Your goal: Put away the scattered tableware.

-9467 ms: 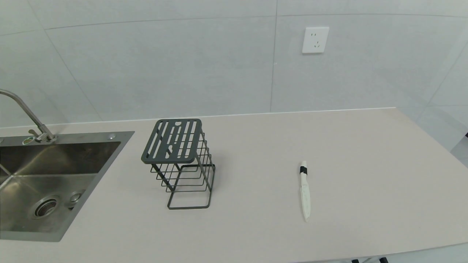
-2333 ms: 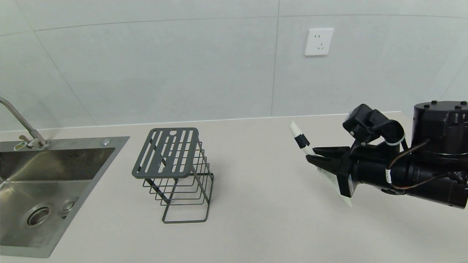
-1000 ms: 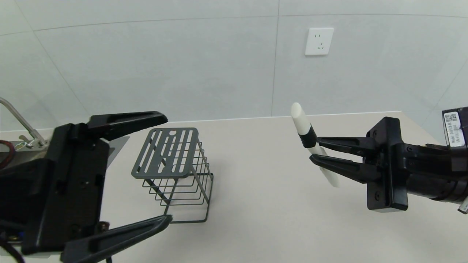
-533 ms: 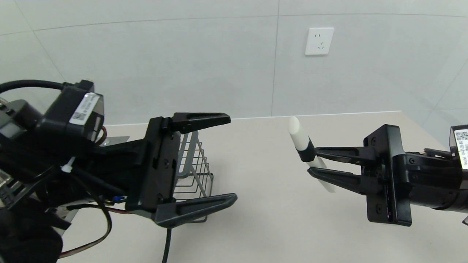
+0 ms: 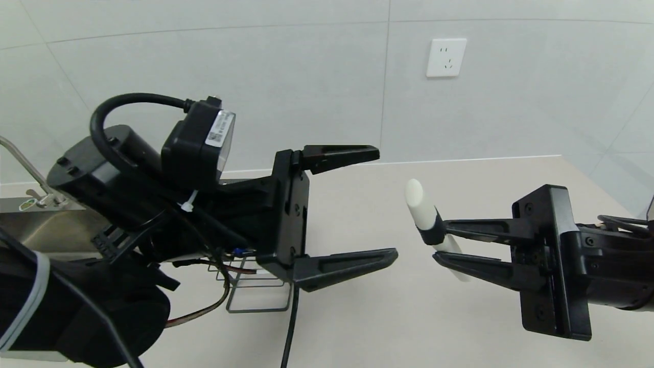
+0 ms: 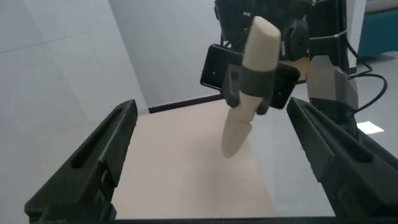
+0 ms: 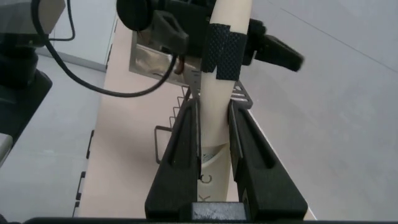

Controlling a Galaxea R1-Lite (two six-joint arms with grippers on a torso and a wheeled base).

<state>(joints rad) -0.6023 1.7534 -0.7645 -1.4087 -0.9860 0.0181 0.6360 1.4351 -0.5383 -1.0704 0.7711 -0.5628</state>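
Knife (image 5: 420, 204): white, dark-banded, aloft over the bench's (image 5: 460, 327) middle, handle uppermost.
Right claw (image 5: 438, 240): clamped below the band, leaving the handle free.
Left claw (image 5: 387, 202): spread wide facing it, probably for a handover.
Rack (image 5: 255, 310): toward the bench's sink (image 5: 30, 230) end, mostly hidden.

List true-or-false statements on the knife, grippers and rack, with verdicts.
1. The right gripper is shut on the knife. True.
2. The knife lies flat. False: it is held above the counter, handle end up.
3. The left gripper has open jaws and holds nothing. True.
4. The left gripper touches the knife. False: a gap separates them.
5. The wire rack stands right of the knife. False: it stands left, partly behind the left arm.
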